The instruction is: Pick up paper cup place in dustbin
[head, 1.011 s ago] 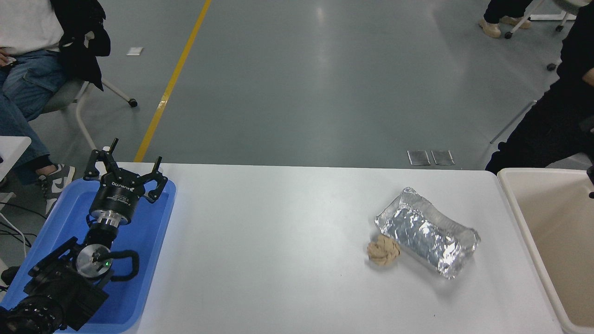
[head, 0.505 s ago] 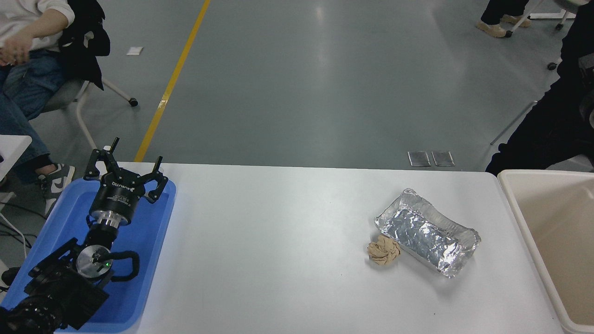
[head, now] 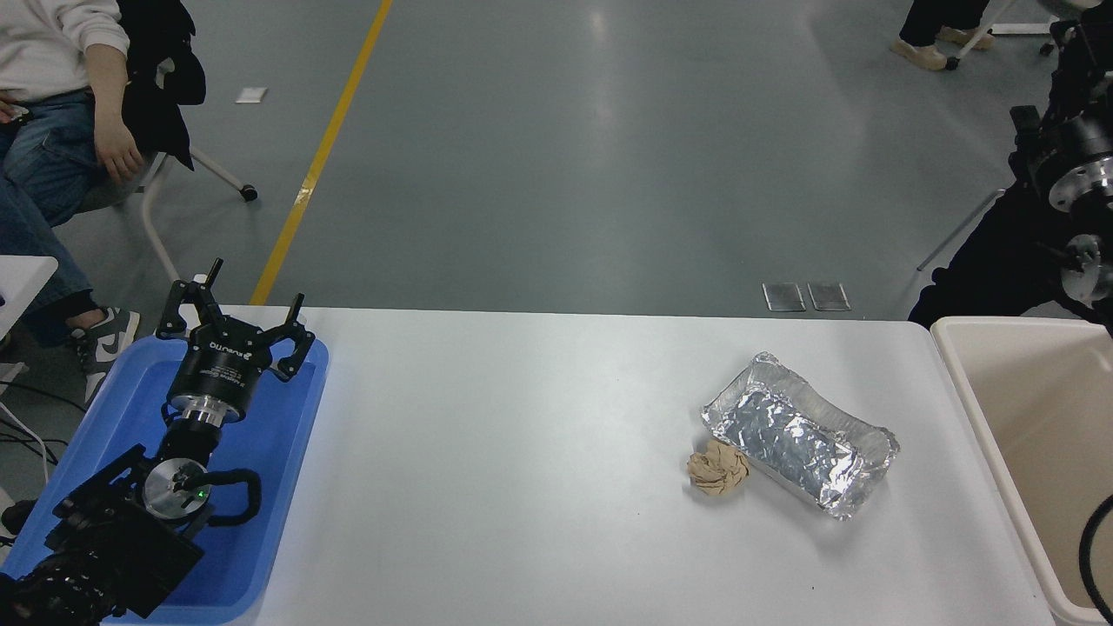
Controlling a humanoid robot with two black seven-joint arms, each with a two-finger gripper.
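Paper cup: it shows nowhere in this view, neither on the table nor in the visible part of the dustbin. At the far left a person (head: 52, 113) sits on a chair beyond the table, one hand hanging beside the knee. Below, a blue tray (head: 287, 452) lies at the table's left end. The left arm is parked over it, and the left gripper (head: 235, 306) hovers above the tray's far edge with its fingers (head: 296, 306) spread apart, holding nothing. The white table (head: 522, 452) stretches across the middle. Right of centre a crumpled brown paper ball (head: 718, 469) lies touching the near left corner of a crinkled silver foil tray (head: 800, 443), which sits at a slant. Further right the beige dustbin (head: 965, 382) stands against the table's right end, its rim cut off by the picture's edge. Above it, at the right edge, the right gripper (head: 1068, 96) is raised high against a dark background; whether it is spread or pressed together cannot be told.
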